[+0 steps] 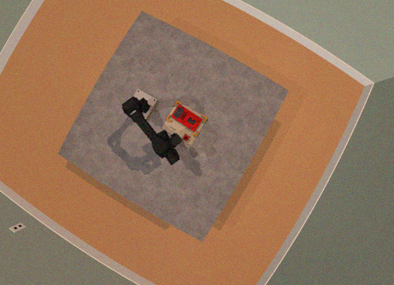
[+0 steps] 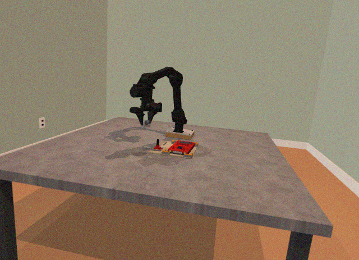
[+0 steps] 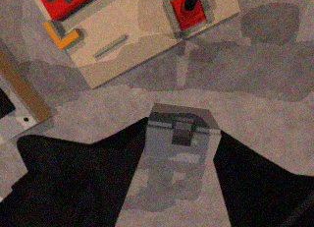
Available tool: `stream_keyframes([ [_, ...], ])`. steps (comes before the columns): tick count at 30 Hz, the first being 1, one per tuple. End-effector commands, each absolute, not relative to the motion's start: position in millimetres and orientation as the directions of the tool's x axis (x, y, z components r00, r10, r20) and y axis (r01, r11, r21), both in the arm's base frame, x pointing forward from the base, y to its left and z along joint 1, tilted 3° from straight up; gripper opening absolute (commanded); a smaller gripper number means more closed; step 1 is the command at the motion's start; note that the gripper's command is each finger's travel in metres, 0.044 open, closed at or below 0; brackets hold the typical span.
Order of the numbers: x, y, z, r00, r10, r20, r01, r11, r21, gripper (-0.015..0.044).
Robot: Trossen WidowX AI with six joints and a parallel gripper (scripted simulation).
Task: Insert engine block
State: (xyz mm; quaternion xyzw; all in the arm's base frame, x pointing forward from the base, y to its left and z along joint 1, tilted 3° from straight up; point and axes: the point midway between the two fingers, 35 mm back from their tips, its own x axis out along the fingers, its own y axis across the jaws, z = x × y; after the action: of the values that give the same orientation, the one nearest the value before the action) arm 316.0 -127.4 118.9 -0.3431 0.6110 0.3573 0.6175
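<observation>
My gripper [image 2: 146, 123] [image 3: 179, 126] is shut on the grey engine block [image 3: 173, 146], which hangs above the table with a dark slot or notch showing on its upper part. The red car body [image 1: 184, 110] [image 2: 189, 147] [image 3: 54, 10] lies flat between orange corner brackets on a beige board [image 1: 168, 124] [image 3: 93, 72]. Dark areas show in its top in the top and exterior views; the rib is too small to make out. The block is off to the side of the board, beyond its edge in the wrist view. The block is mostly hidden by the arm in the top view.
A red square piece [image 1: 186, 137] [image 2: 157, 147] [image 3: 179, 17] with an upright black peg stands at the board's end, between the gripper's side and the car body. The arm's pale base plate [image 1: 143, 95] [image 2: 185, 133] is close to the board. A narrow raised bar [image 3: 111, 46] lies on the board.
</observation>
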Motion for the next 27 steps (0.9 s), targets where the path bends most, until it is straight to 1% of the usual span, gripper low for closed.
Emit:
stream_keyframes([
  [1,316,-127,118,0.001,0.025,-1.0,-0.93,0.366,0.008,0.0],
  [10,316,-127,106,0.001,0.025,-1.0,-0.968,0.251,0.006,0.0],
  [27,316,-126,76,0.001,0.025,-1.0,-0.968,0.251,0.006,0.0],
])
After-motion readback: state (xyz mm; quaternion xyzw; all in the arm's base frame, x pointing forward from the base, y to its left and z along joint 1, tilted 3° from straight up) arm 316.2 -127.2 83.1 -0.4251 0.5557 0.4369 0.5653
